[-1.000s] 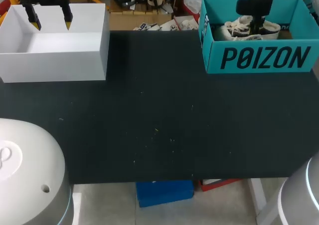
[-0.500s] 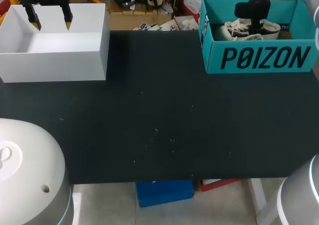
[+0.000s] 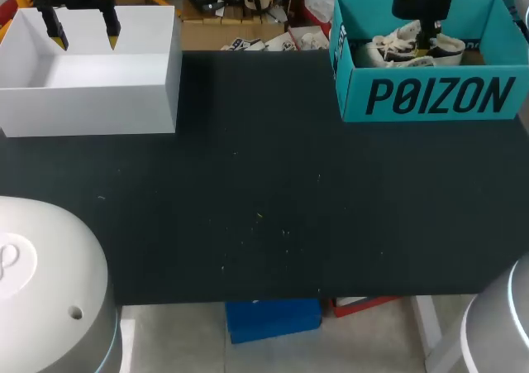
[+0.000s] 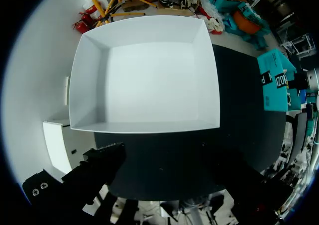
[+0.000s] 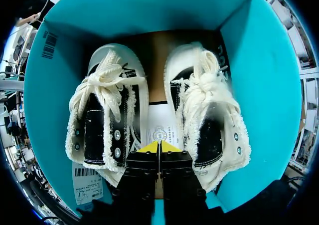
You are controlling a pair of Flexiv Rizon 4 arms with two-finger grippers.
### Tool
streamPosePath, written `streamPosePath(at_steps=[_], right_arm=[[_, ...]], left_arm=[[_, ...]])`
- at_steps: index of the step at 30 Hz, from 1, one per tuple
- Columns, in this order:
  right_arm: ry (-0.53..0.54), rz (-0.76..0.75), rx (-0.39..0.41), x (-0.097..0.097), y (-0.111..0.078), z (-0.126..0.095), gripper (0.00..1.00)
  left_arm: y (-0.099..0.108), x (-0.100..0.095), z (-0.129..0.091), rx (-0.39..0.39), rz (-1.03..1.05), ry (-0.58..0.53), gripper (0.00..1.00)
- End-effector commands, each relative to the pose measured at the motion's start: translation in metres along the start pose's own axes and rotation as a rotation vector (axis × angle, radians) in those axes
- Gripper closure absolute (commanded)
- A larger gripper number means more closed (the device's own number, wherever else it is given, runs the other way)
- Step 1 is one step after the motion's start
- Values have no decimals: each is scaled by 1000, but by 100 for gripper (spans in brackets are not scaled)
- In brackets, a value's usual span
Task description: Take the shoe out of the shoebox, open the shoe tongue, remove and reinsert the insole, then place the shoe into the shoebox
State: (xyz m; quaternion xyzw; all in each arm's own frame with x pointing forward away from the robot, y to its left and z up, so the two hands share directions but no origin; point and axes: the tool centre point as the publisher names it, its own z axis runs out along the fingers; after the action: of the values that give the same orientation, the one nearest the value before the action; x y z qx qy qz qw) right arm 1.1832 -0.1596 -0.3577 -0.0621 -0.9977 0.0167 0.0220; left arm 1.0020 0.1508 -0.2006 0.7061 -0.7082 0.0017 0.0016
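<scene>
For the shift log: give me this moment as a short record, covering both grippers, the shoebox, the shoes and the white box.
left gripper: open, above the white box, holding nothing
right gripper: shut, tips together, over the shoebox, between the shoes, gripping neither
shoes: one shoe and the other shoe, side by side in the shoebox, laced
table: black; shoebox far right, white box far left
task stage: no shoe taken out yet
</scene>
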Motion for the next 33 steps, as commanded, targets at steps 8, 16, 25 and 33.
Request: streamPosePath(at_steps=[8, 16, 25, 33], right_arm=[[-65, -2, 26, 27, -6, -67, 100], [-127, 16, 41, 39, -11, -109, 100], [-151, 29, 42, 57, -9, -133, 100], [-169, 46, 36, 78, -7, -144, 100]], left_arm=[[1, 1, -1, -2, -2, -3, 0], [1, 1, -1, -2, -2, -3, 0], [1, 1, -1, -2, -2, -3, 0], [1, 1, -1, -2, -2, -3, 0]])
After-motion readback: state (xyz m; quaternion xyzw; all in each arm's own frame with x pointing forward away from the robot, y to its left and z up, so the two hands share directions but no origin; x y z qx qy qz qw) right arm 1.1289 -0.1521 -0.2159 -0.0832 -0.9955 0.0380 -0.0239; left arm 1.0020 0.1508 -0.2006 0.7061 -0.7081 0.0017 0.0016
